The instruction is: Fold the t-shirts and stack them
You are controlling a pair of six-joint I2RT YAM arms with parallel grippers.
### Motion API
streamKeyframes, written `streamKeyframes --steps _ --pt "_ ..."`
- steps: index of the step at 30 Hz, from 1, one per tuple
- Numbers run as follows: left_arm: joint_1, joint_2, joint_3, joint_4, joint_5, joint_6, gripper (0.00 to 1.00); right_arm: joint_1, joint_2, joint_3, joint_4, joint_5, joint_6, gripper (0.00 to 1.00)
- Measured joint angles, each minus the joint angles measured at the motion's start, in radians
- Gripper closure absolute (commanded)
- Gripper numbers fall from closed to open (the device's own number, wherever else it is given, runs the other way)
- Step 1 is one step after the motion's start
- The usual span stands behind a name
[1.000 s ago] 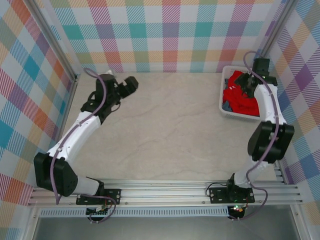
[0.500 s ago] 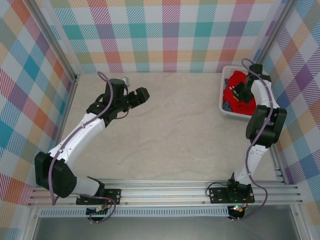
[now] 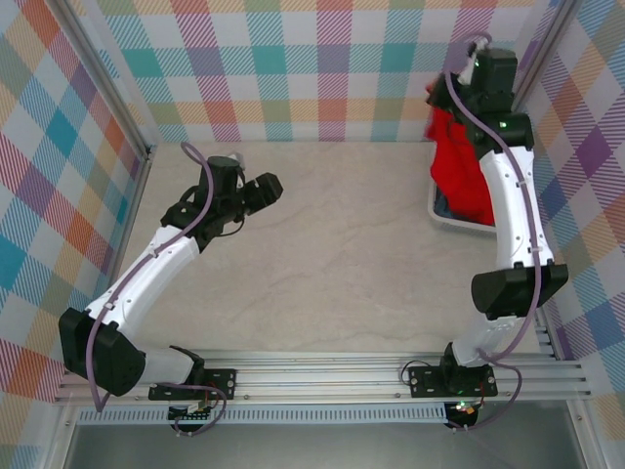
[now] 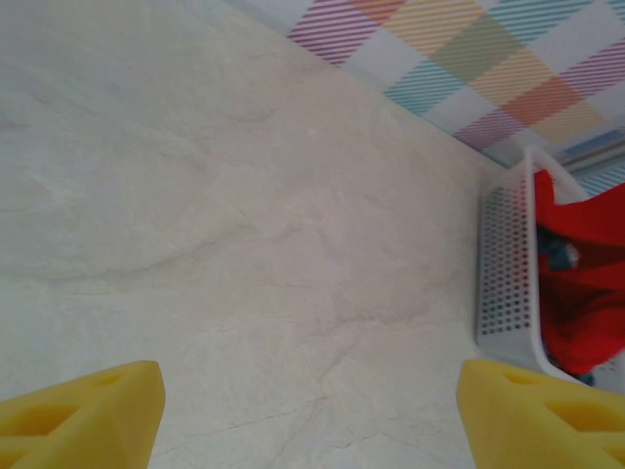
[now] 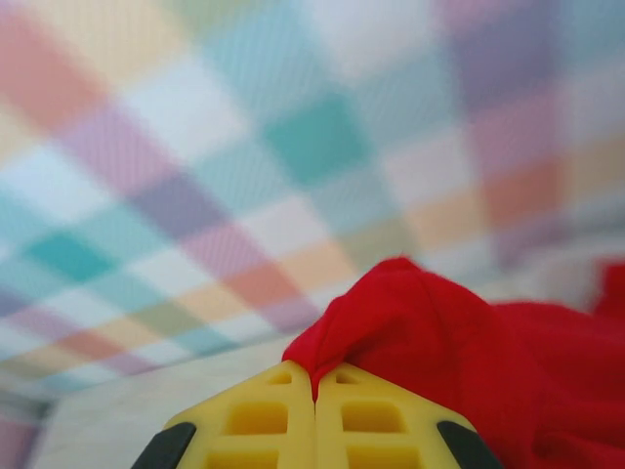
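— While my right gripper (image 5: 314, 376) is clamped tight on a pinch of the red t-shirt (image 5: 469, 362), the rest of the cloth hangs in a loose drape, its lower end down at the white basket (image 3: 444, 217) on the far right of the table (image 3: 332, 264).

— And the other shirt?

— A scrap of what I take for the blue-grey t-shirt (image 4: 560, 256) shows inside the basket among the red, mostly buried.

— Your left side?

— My left gripper (image 4: 311, 410) hangs over bare table, well apart from the basket, jaws spread wide with nothing between them.

— How will the red one handle?

— Light and limp, I judge. It has no stiffness, so it follows the one point I hold and bunches everywhere else. It is neither slippery nor breakable. The risks are a thin pinch sliding out, or the tail snagging on the basket rim.

— Where would you take hold?

— I grip a bunched fold, and I cannot tell which part of the shirt it is. To spread it flat I would want both shoulders, or both hem corners, one in each gripper, so the cloth hangs square.
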Motion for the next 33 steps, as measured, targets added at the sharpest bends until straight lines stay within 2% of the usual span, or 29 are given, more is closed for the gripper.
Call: streamKeyframes --steps 5,8,12,17,18,19,23,25,26,28,31,33 --pt "-0.001 -0.021 0.039 -0.098 -0.159 -0.001 0.19 0.19 0.02 0.195 0.031 -0.137 -0.006 1.0" --pt "-0.001 -0.082 0.039 -0.153 -0.27 -0.008 0.18 0.285 0.034 0.192 0.046 -0.212 -0.002 1.0" --pt "-0.001 -0.173 0.039 -0.199 -0.37 -0.017 0.17 0.389 0.031 -0.033 0.083 -0.296 0.027 1.0" --pt "-0.001 -0.22 0.027 -0.257 -0.412 -0.046 0.18 0.512 0.11 -0.416 0.121 -0.389 0.108 1.0" --pt "-0.001 -0.223 0.015 -0.265 -0.411 -0.053 0.18 0.535 0.143 -0.455 0.121 -0.412 0.12 1.0" --pt "-0.001 -0.225 -0.002 -0.278 -0.409 -0.065 0.19 0.56 0.182 -0.484 0.118 -0.439 0.132 0.96" --pt "-0.002 -0.222 -0.076 -0.322 -0.348 -0.103 0.23 0.639 0.323 -0.5 0.09 -0.556 0.183 0.62" --pt "-0.003 -0.219 -0.114 -0.324 -0.28 -0.125 0.28 0.656 0.325 -0.518 0.082 -0.576 0.196 0.45" --pt "-0.003 -0.218 -0.14 -0.32 -0.233 -0.134 0.29 0.655 0.309 -0.532 0.078 -0.571 0.203 0.4" --pt "-0.006 -0.216 -0.193 -0.297 -0.143 -0.152 0.33 0.627 0.247 -0.58 0.077 -0.539 0.21 0.38" --pt "-0.031 -0.193 -0.266 -0.289 -0.013 -0.162 0.39 0.522 0.102 -0.669 0.074 -0.474 0.212 0.42" --pt "-0.068 -0.164 -0.306 -0.29 0.046 -0.152 0.36 0.423 0.005 -0.715 0.068 -0.416 0.212 0.44"
